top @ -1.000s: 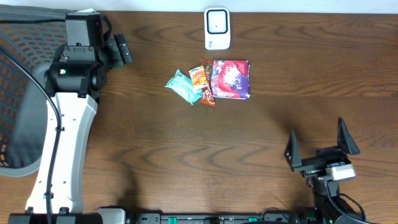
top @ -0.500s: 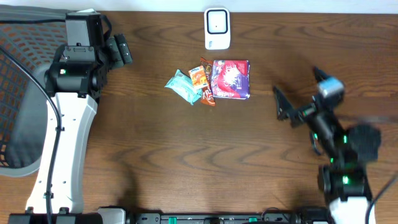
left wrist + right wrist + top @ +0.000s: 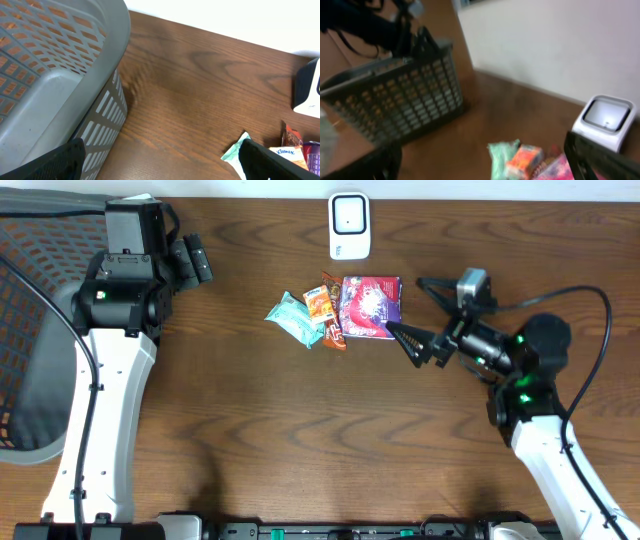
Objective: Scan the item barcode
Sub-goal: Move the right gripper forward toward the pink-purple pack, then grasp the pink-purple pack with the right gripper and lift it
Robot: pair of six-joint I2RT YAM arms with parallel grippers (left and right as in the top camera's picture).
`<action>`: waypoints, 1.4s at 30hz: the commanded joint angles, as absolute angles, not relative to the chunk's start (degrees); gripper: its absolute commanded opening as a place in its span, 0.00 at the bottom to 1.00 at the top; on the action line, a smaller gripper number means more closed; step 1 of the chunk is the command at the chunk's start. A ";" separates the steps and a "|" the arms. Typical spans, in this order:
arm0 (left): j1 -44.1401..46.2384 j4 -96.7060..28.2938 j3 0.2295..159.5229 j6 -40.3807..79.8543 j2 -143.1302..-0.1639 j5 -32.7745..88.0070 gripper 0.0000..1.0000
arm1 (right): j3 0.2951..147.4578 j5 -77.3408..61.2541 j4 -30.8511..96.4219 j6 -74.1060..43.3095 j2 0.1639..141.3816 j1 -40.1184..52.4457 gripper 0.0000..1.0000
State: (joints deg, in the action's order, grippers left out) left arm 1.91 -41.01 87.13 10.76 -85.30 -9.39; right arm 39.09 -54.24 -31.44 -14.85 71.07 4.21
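Observation:
A small pile of items lies in the middle of the table: a teal packet, an orange packet, a brown bar and a purple-red package. The white scanner stands at the far edge behind them. My right gripper hovers just right of the purple-red package, open and holding nothing. Its wrist view, blurred, shows the teal packet, the orange packet and the scanner ahead. My left gripper is open at the far left, beside the basket, with the teal packet in its wrist view.
A grey mesh basket takes up the left side of the table; its wall fills the left part of the left wrist view. Bare wood lies in front of the items.
My right arm has swung from the front right edge up and left to the items, its open gripper now beside the purple-red package. The left arm and the items have not moved.

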 commanded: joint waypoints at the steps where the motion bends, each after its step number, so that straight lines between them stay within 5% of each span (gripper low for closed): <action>1: 1.63 -41.15 87.22 11.68 -85.73 -10.11 0.98 | 47.27 -49.63 -23.33 -18.06 71.42 5.56 0.99; 10: 1.63 -41.15 87.22 11.68 -85.73 -10.11 0.98 | 70.41 -7.73 19.92 -11.49 75.68 10.39 0.99; 22: 1.63 -41.15 87.22 11.68 -85.73 -10.11 0.98 | 77.89 -25.15 28.95 -13.91 96.68 7.57 0.99; 28: 1.63 -41.15 87.22 11.68 -85.73 -10.11 0.98 | 92.97 -25.54 46.54 -10.28 108.18 5.28 0.99; 42: 1.63 -41.15 87.22 11.68 -85.73 -10.11 0.98 | 93.93 -24.99 41.15 -15.92 117.78 9.37 0.99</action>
State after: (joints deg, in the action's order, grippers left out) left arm 1.91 -40.99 87.13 10.94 -85.30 -9.39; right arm 93.19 -27.18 40.93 -12.34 114.61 8.88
